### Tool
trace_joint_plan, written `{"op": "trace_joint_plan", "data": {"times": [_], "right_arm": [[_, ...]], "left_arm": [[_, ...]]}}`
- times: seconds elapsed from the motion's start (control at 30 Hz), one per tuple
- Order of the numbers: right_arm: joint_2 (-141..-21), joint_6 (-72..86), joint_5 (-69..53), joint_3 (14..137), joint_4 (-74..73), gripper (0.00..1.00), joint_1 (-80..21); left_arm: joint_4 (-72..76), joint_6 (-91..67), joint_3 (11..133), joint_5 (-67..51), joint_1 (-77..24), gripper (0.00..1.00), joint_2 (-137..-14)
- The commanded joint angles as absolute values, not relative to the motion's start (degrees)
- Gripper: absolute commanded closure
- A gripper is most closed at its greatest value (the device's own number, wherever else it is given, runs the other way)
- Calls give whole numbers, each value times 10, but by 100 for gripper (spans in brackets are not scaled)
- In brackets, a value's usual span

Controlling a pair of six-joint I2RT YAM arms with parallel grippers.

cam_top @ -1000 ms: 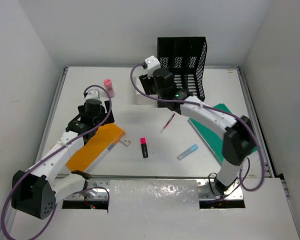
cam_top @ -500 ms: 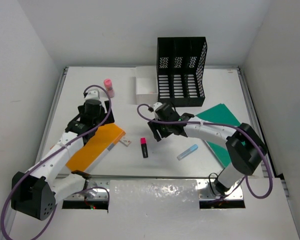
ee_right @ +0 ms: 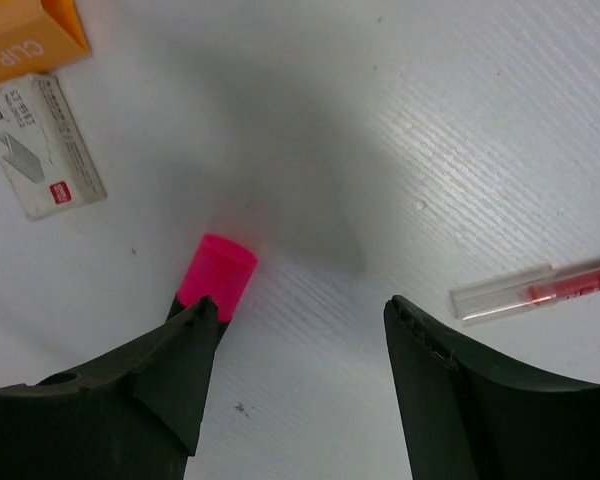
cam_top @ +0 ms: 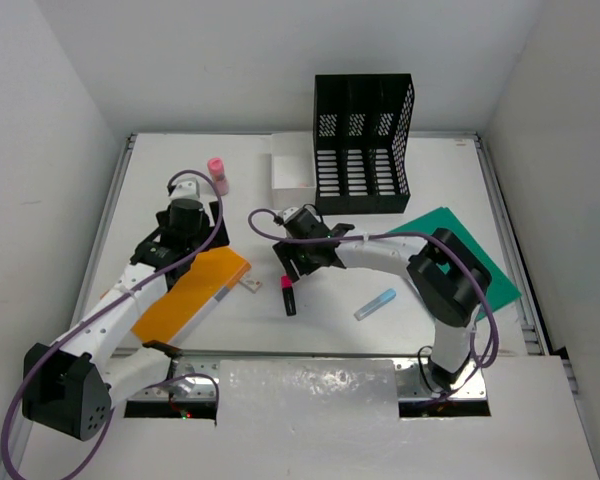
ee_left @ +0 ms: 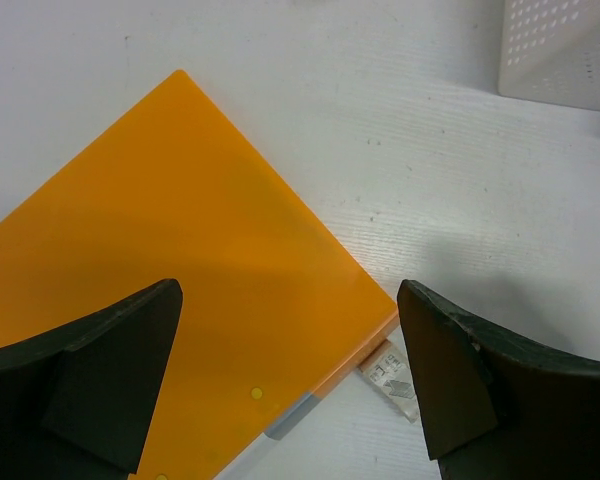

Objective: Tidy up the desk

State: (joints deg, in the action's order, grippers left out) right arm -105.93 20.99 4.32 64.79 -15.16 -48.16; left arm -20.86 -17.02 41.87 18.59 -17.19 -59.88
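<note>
The desk (cam_top: 310, 330) is a white tabletop with loose items. My right gripper (cam_top: 302, 264) is open and empty, low over the desk beside a black highlighter with a pink cap (cam_top: 288, 294). In the right wrist view my right gripper (ee_right: 298, 305) has its left finger over the highlighter's (ee_right: 218, 275) body, and a red pen (ee_right: 540, 292) lies to the right. My left gripper (ee_left: 288, 300) is open and empty above an orange folder (ee_left: 170, 260). That gripper (cam_top: 183, 228) stands at the folder's (cam_top: 190, 290) far end.
A small staples box (cam_top: 250, 287) lies by the folder's corner. A blue marker (cam_top: 375, 304) lies front right, a green folder (cam_top: 470, 255) at the right. A black file rack (cam_top: 363, 145), a white box (cam_top: 292, 172) and a pink bottle (cam_top: 218, 174) stand at the back.
My right arm has swung from the white box at the back down to the middle of the desk, ending beside the pink highlighter. The left arm has not moved.
</note>
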Motion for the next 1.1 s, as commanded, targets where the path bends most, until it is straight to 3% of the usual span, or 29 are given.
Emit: {"op": "trace_joint_plan", "data": {"times": [0.0, 0.3, 0.47, 0.83, 0.87, 0.93, 0.97, 1.07], "right_arm": [[-1063, 233, 40, 684, -141, 34, -484], [-1081, 277, 30, 699, -153, 36, -527], [-1099, 297, 60, 715, -194, 37, -549], [-1115, 351, 93, 624, -150, 45, -565], [-1117, 352, 94, 614, -142, 48, -565], [-1118, 357, 91, 603, -133, 76, -566], [-1115, 356, 93, 595, -124, 98, -568], [-1094, 345, 106, 597, -135, 100, -568]], "left_arm": [[-196, -172, 417, 185, -178, 14, -594], [-195, -175, 417, 195, -184, 14, -599], [-218, -198, 428, 270, -184, 14, -598], [-253, -239, 427, 385, -184, 13, -552], [-252, -238, 425, 384, -184, 13, -548], [-252, -237, 425, 382, -184, 13, -548], [-252, -236, 426, 381, -184, 13, -549], [-251, -236, 426, 381, -184, 13, -549]]}}
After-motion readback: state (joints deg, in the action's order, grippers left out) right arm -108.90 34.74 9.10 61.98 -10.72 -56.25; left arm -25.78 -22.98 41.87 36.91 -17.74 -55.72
